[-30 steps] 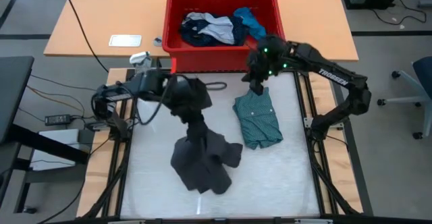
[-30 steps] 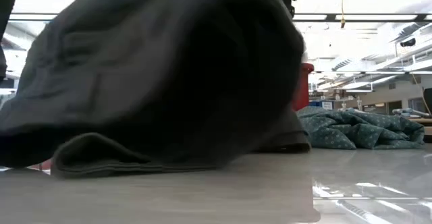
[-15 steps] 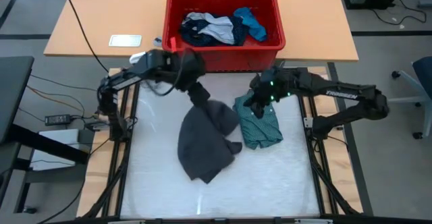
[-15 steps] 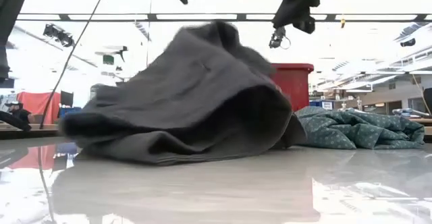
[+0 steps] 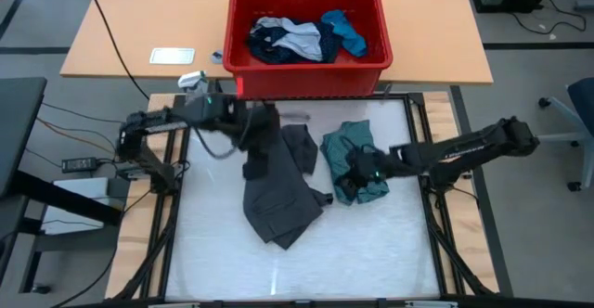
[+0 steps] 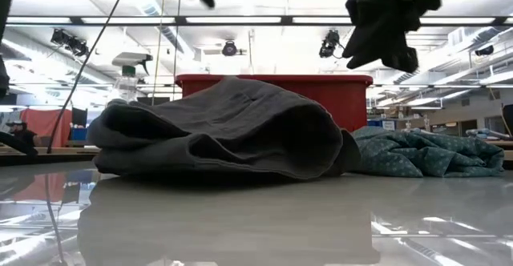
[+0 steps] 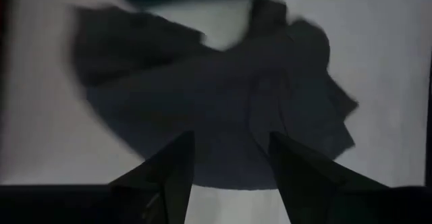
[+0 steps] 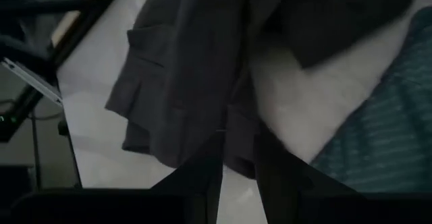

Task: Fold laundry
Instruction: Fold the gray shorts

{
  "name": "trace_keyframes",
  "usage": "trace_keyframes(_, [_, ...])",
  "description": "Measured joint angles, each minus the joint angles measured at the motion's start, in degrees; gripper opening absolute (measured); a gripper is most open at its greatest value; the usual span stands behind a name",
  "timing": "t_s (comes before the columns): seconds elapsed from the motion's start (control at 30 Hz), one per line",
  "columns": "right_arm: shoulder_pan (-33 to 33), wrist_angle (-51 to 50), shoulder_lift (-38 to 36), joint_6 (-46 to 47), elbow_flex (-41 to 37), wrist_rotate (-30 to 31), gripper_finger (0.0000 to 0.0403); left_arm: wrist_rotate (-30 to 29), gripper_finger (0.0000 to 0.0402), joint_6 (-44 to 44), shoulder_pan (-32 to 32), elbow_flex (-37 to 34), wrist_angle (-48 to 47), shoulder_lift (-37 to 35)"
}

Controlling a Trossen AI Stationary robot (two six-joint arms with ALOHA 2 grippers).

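The dark grey piece [image 5: 278, 192] lies crumpled and partly spread on the white table top, also seen as a low heap [image 6: 224, 134]. Beside it to the right lies the teal-green dotted shirt [image 5: 362, 160], bunched. My left gripper [image 7: 229, 163] hovers open above the grey piece's far-left part [image 5: 252, 160], holding nothing. My right gripper [image 8: 239, 177] hangs low over the teal shirt's left edge [image 5: 348, 176], fingers a narrow gap apart, with nothing between them. More laundry lies in the red bin.
The red bin [image 5: 306, 62] stands past the table's far edge, holding navy, whitish and bright blue pieces. A clear spray bottle [image 5: 192, 79] stands at the far left corner. Bare table top [image 5: 371, 243] lies toward the near edge.
My left gripper has let go of the grey piece, which hung below it and has fallen into a flat heap on the table; the gripper has come down a little. My right gripper has swung from beside the bin toward the near edge and down over the teal shirt.
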Motion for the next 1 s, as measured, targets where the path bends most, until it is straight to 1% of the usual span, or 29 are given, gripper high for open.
trace_keyframes(0.1, [3.9,5.0,0.2,4.2,-2.2,6.2,0.0094,2.1,0.0192,1.1,-3.9,-14.5,8.9,-4.7])
trace_keyframes(0.2, [6.4,8.0,0.7,5.9,-3.3,9.9,0.0094,6.2,0.0192,5.3,-8.8,-26.4,16.7,-7.9])
trace_keyframes(0.3, [7.6,9.5,1.5,4.8,-3.5,11.9,0.0094,7.6,0.0192,12.1,-14.6,-35.4,24.3,-8.7])
trace_keyframes(0.37, [7.9,10.2,1.9,1.7,-3.5,12.5,0.0094,7.8,0.0192,16.2,-18.3,-40.3,30.7,-8.7])
trace_keyframes(0.47, [8.6,10.9,2.0,-0.8,-3.5,12.6,0.0093,8.0,0.0192,18.1,-22.7,-46.9,41.7,-8.1])
trace_keyframes(0.53, [9.0,11.0,2.0,-0.9,-3.5,12.6,0.0093,7.1,0.0192,18.1,-24.7,-50.3,48.3,-7.5])
trace_keyframes(0.63, [9.6,11.0,2.0,-0.7,-3.5,12.6,0.0093,3.9,0.0192,17.8,-27.1,-53.6,58.1,-7.2])
trace_keyframes(0.73, [9.6,10.4,2.0,0.3,-3.5,12.6,0.0093,2.3,0.0192,17.8,-28.7,-55.9,64.4,-7.2])
trace_keyframes(0.8, [9.6,10.4,2.0,0.0,-3.5,12.3,0.0093,2.0,0.0192,17.8,-29.4,-57.0,66.1,-7.0])
trace_keyframes(0.9, [9.4,10.1,2.0,-0.1,-3.5,12.1,0.0093,0.2,0.0192,17.8,-30.3,-58.2,66.1,-5.7])
trace_keyframes(1.0, [9.4,10.1,2.0,-0.1,-3.5,12.0,0.0093,-3.2,0.0192,18.6,-31.0,-58.9,67.6,-3.8])
